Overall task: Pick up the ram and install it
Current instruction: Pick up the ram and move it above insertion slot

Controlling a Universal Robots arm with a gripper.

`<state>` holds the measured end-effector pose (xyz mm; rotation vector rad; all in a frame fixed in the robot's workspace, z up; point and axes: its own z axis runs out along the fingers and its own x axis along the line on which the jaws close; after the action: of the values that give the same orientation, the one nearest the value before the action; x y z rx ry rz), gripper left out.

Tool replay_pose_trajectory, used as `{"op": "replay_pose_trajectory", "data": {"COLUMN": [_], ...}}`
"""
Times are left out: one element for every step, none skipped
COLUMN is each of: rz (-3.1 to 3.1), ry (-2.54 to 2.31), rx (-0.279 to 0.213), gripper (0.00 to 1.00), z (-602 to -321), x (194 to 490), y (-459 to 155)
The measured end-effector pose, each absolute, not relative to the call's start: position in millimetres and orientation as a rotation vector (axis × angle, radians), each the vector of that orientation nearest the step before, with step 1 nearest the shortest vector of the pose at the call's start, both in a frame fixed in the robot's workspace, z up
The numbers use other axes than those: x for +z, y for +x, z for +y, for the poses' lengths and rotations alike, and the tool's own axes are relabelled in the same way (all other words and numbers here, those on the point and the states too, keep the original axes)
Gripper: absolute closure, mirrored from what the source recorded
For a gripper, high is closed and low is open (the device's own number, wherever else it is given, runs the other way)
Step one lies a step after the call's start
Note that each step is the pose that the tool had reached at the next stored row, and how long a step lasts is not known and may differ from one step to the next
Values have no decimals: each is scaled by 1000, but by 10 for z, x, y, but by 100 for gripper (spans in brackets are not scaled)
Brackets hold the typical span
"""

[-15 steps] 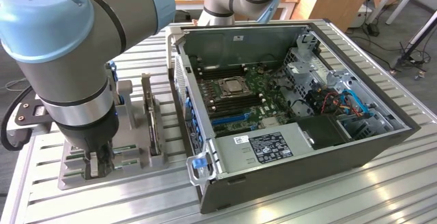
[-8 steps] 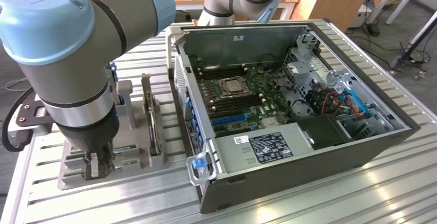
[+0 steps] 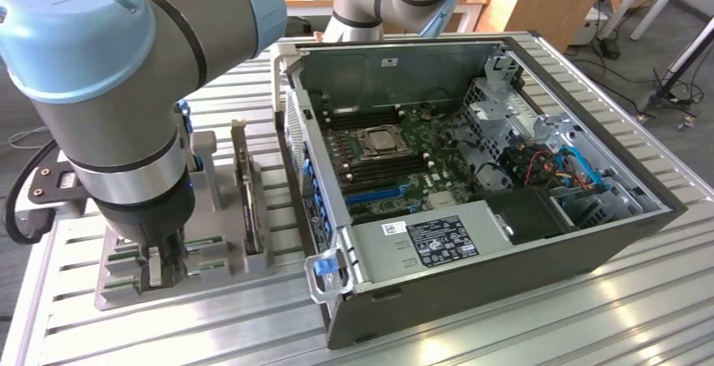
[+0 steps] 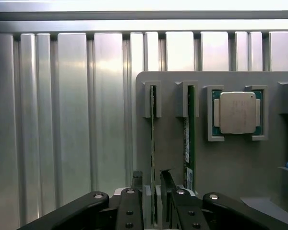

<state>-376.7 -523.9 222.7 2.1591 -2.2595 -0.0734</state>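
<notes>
Black and a little apart, the jaws of the gripper straddled the ram, one on each side of its thin edge, not clamped on it. That ram stood on edge in a slot of the grey holder. A second stick stood in the next slot, with the silver CPU chip beyond. The holder lay on the ribbed aluminium table. Farther off, toward the exterior view's right, sat the open computer case, its motherboard exposed.

Nothing can be read: print on the black label of the power supply is too small.
</notes>
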Motion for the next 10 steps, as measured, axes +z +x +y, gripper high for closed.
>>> {"op": "replay_pose_trajectory", "data": {"rz": [-2260,-2259,-2259,-2259,-2259,-2260,-2260,-2259,-2259,-2260], "ry": [2159,2159,2159,2159,2159,2159,2159,2159,2159,2159], "rx": [-73,-73,-73,-73,-73,-73,-73,-73,-73,-73], "gripper": [70,70,70,70,70,70,70,70,70,70], "z": [-5239,-5239,-5239,-5239,-5239,-5238,-5238,-5238,-5239,-5238], "x": [2226,2227,2227,2227,2225,2217,2210,2202,2195,2186], "y": [-3767,-3767,-3767,-3768,-3767,-3767,-3767,-3768,-3768,-3768]}}
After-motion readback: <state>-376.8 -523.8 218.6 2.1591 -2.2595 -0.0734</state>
